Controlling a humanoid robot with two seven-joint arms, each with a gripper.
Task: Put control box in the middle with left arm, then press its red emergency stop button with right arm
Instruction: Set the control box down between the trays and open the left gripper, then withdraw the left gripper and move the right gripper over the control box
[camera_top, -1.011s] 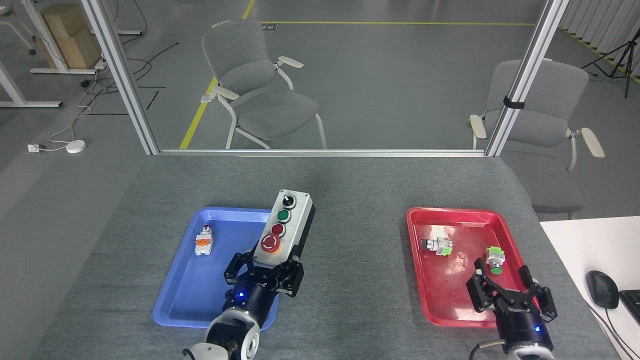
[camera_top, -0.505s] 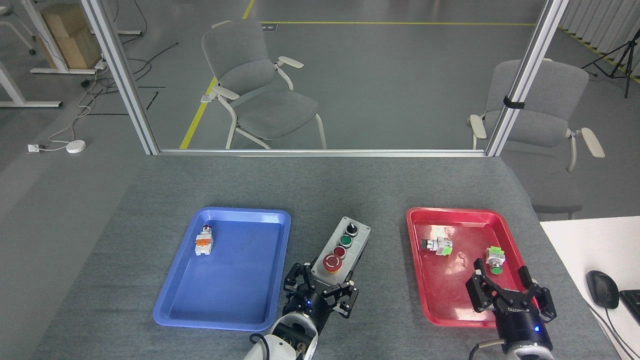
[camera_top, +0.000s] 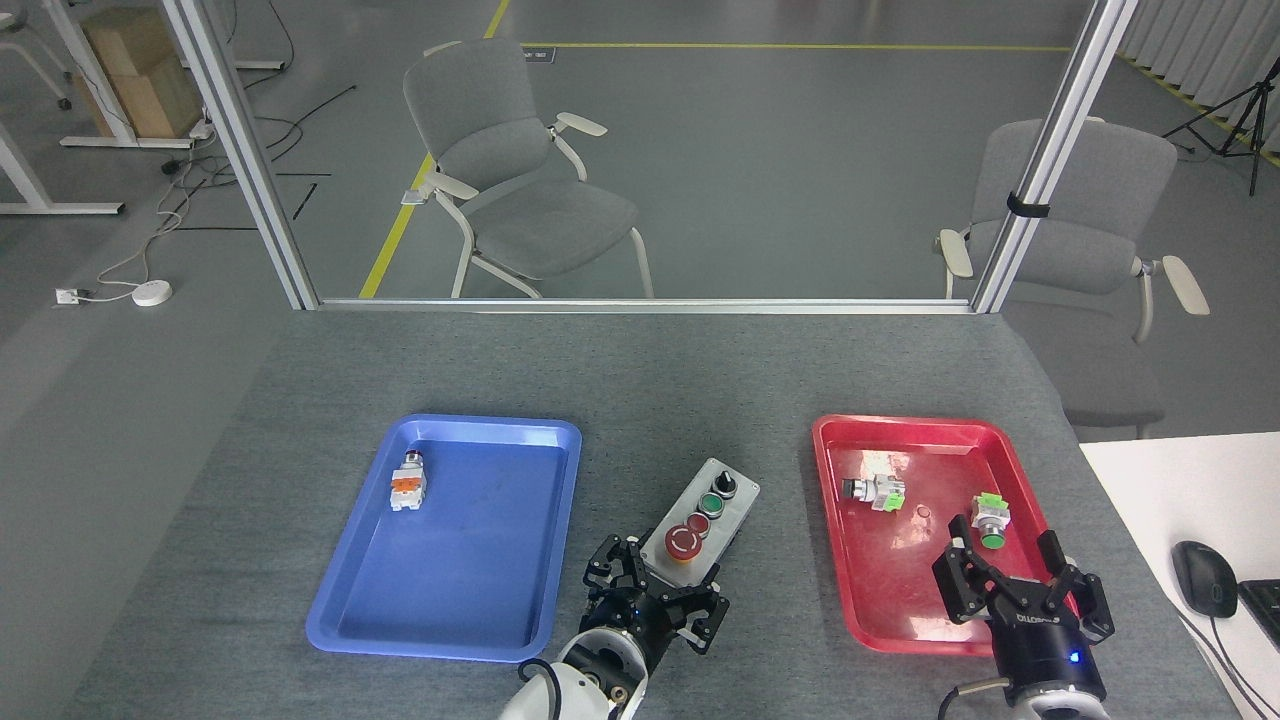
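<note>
The control box (camera_top: 703, 518), light grey with a black base, lies aslant on the bare grey cloth of the middle (camera_top: 690, 420), between the two trays. Its red emergency stop button (camera_top: 684, 541) is at the near end, with the small red, green and black controls behind it in a row. My left gripper (camera_top: 660, 580) is shut on the box's near end, one finger on each side. My right gripper (camera_top: 1012, 572) stands open over the near part of the red tray, well right of the box, with nothing in it.
A blue tray (camera_top: 480, 423) on the left holds one small switch (camera_top: 408, 482). The red tray (camera_top: 905, 425) on the right holds two loose switches (camera_top: 873, 490) (camera_top: 990, 518). A white desk with a mouse (camera_top: 1203, 578) borders the right edge. Aluminium frame posts stand at the table's back.
My left gripper has carried the control box from over the blue tray's right rim rightward and down to the cloth between the trays. The right arm has not moved.
</note>
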